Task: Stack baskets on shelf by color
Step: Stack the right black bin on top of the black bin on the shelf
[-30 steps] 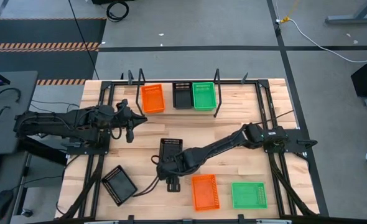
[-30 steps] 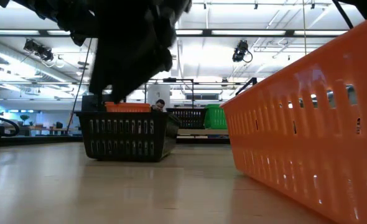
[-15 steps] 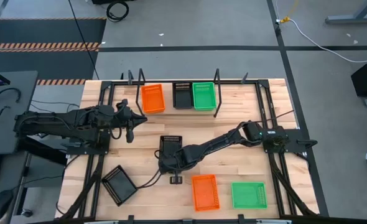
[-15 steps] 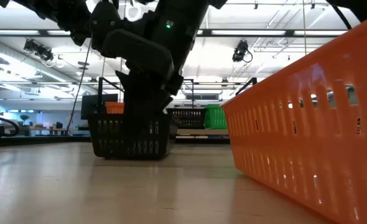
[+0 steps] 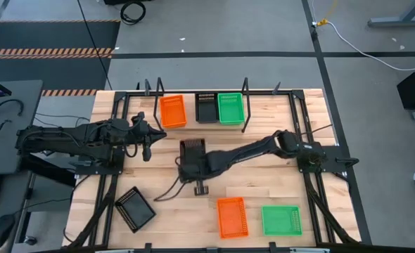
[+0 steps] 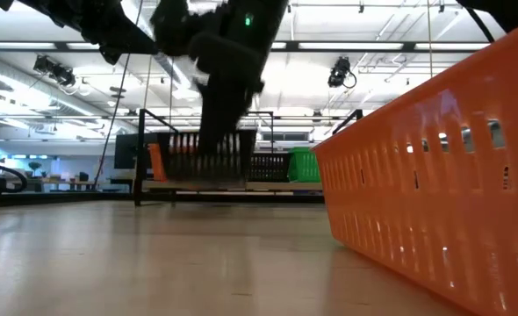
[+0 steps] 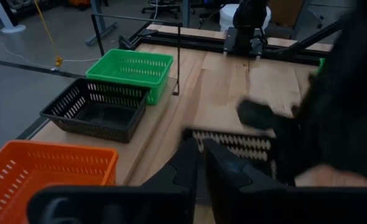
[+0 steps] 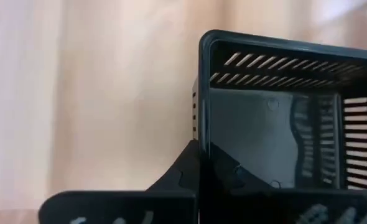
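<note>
Even, bright overhead light fills the scene; the long ceiling strip lamps [image 6: 391, 46] glare white in the low view. The pale wooden worktop [image 5: 278, 147] is softly lit from above, with only faint shadows under the arms. In the low view the lifted black plastic mesh basket [image 6: 208, 156] is smeared by motion blur, and the near orange plastic mesh basket [image 6: 452, 167] looms large. The right wrist view is soft and hazy.
</note>
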Robot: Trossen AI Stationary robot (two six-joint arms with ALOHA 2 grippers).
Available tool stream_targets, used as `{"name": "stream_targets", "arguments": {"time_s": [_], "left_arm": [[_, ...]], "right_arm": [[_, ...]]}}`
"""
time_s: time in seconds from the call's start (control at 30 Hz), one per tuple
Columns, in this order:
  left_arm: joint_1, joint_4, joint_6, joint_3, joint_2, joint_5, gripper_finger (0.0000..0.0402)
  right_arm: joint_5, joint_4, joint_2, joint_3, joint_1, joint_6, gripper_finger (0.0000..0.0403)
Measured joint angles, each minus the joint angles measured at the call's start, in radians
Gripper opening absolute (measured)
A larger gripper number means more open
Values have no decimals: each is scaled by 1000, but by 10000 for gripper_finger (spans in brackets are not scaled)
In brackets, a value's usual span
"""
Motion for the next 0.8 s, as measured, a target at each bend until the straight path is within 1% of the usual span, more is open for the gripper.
{"name": "stream_targets", "arguments": {"time_s": [0.13, 0.3, 0.47, 0.63, 0.8], "left_arm": [[0, -5, 13, 0, 0, 0, 31], [0, -6, 14, 0, 0, 0, 26], [0, 12, 16, 0, 0, 0, 30], [0, 26, 49, 0, 0, 0, 34], [0, 26, 68, 0, 1, 0, 28]], "right_arm": [[102, -70, -79, 46, -14, -42, 5], [207, -117, -196, 49, -51, -94, 5], [202, -120, -248, 50, -122, -218, 5], [125, -135, -240, 49, -217, -304, 5], [107, -149, -223, 45, -313, -350, 5]]}}
